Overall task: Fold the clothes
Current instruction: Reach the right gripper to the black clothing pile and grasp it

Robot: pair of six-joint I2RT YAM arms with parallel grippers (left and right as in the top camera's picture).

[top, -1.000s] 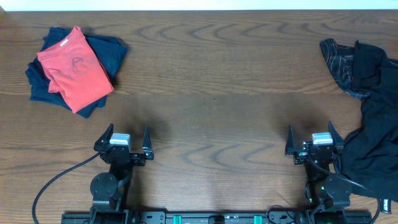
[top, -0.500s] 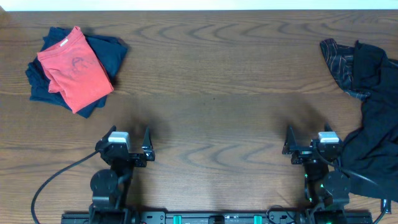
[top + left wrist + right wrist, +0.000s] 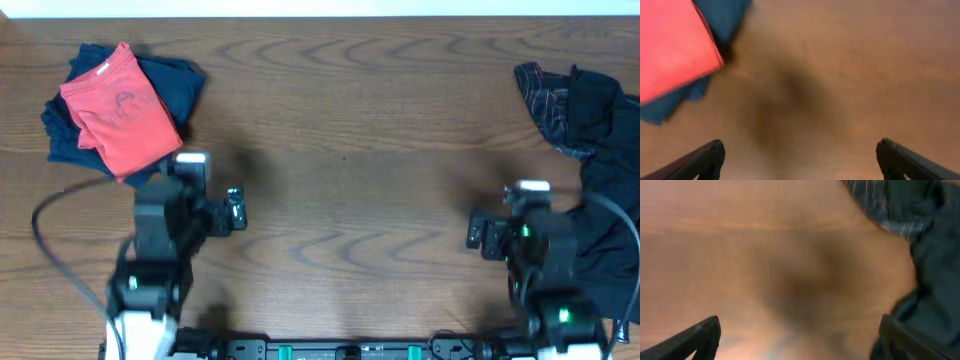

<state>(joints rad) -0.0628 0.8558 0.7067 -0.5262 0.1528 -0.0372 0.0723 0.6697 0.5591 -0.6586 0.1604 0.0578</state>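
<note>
Two robot arms stand over a wooden desk (image 3: 340,120). Both hands are spread wide and hold nothing. The left hand (image 3: 800,160) and the right hand (image 3: 799,330) each show two dark fingertips far apart, with bare wood between them.

The unfolded clothes lie by the right hand. A black garment (image 3: 610,200) sits crumpled just to its right, and a striped garment (image 3: 545,100) lies ahead of it and to the right. Ahead of the left hand and to its left, a red shirt (image 3: 118,108) rests on a blue garment (image 3: 175,80), and both look folded.

The step in hand seems to be reaching for the black heap. To do it well, the right hand should likely pinch a hem or corner rather than a bunch of cloth. It can then draw the piece onto the bare wood between the hands, where the left hand can take a second corner and spread it flat.

The black heap runs off the picture's right edge, so its shape and kind are unclear, and it may be more than one piece. A dark logo or print shows on the red shirt. Both wrist views are blurred. From overhead the right arm overlaps the cloth, so I cannot tell whether they touch.
</note>
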